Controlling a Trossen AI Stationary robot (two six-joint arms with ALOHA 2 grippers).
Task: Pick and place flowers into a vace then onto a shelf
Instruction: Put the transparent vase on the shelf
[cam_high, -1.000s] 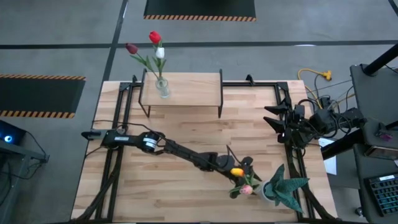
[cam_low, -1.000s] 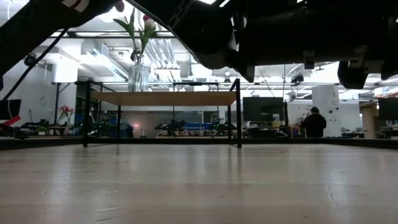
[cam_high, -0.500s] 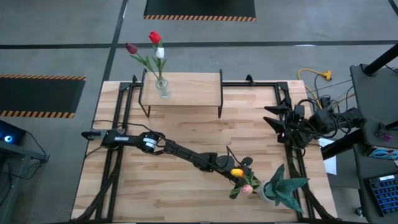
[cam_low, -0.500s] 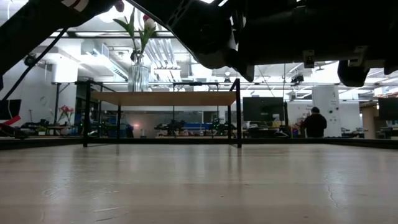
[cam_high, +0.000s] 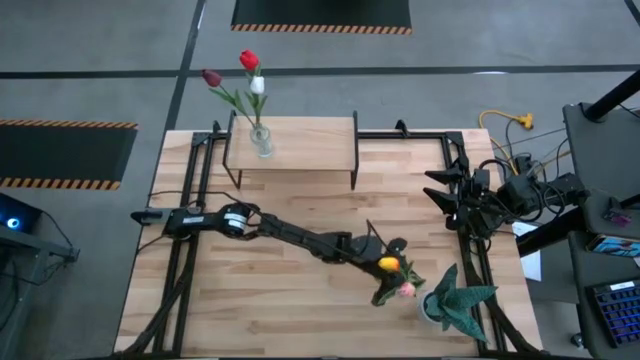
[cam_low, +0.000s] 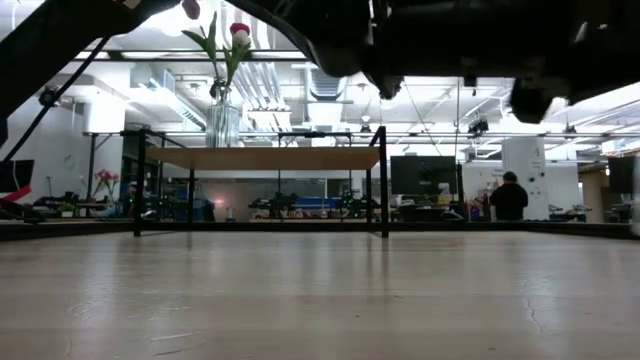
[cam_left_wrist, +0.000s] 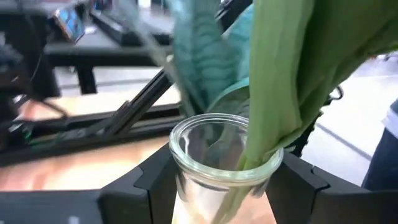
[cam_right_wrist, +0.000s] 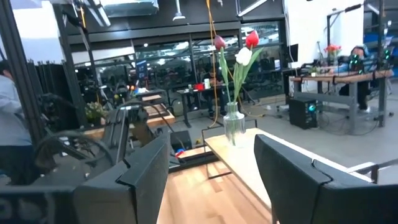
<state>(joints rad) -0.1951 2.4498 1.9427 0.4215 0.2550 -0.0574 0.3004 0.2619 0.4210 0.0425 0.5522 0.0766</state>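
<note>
Glass vase (cam_left_wrist: 219, 163) with flowers (cam_high: 396, 278) gripped in left gripper (cam_left_wrist: 217, 186) jaws above table (cam_high: 300, 300); right gripper (cam_right_wrist: 211, 180) jaws held open, empty.

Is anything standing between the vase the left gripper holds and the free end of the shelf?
Nothing visible does. The left gripper grips a glass vase of flowers near the potted plant; bare table lies toward the shelf, whose left end already carries another vase.
</note>
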